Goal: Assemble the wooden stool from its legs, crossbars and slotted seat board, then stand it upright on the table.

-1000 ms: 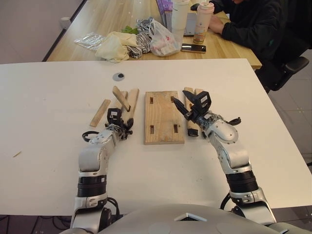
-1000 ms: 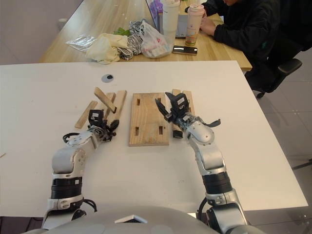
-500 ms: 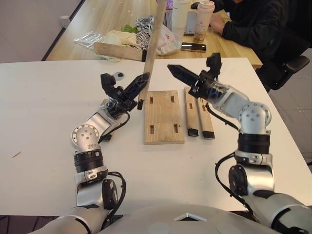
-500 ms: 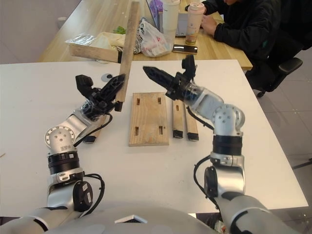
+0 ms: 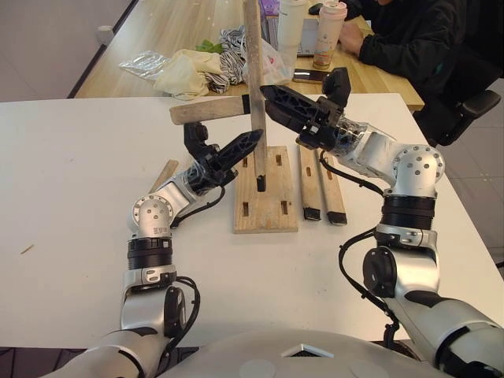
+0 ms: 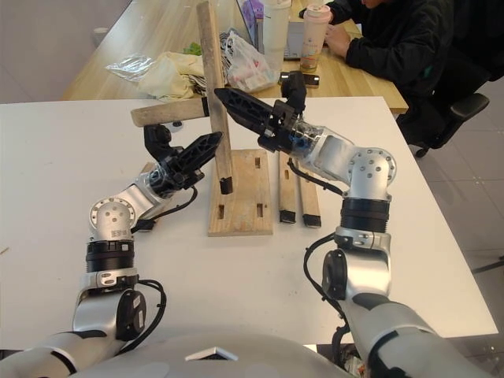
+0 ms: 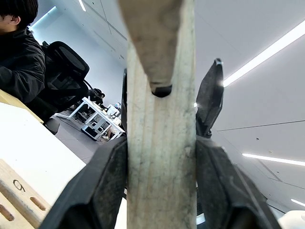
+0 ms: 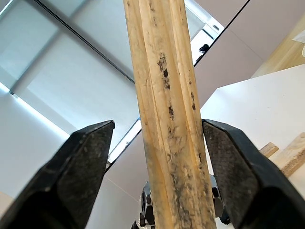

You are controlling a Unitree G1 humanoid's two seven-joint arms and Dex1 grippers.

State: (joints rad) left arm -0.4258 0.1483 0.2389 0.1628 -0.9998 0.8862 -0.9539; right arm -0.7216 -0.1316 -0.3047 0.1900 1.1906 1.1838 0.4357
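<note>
Left gripper (image 7: 169, 88): pinching the leg (image 5: 253, 71) by its faces.
Right gripper (image 8: 159, 124): spread around it, higher up.
Head view: leg upright, crossbar (image 5: 209, 112) jutting sideways, foot over seat board (image 5: 265, 211).

On the white table (image 5: 71, 181) the slotted seat board (image 5: 268, 211) lies flat, long side running near to far. Above it a leg (image 5: 254, 47) stands nearly upright, its black-capped lower end (image 5: 261, 183) over the board's far half; whether it touches the wood is unclear. A crossbar (image 5: 206, 111) juts leftward from the leg, roughly level. The left gripper (image 5: 253, 140) clasps the leg low down, from the left. The right gripper (image 5: 272, 102) comes in from the right, higher up, with its fingers at the joint of leg and crossbar. Two more legs (image 5: 309, 183) lie side by side just right of the board, and another wooden piece (image 5: 164, 175) lies left of it.
</note>
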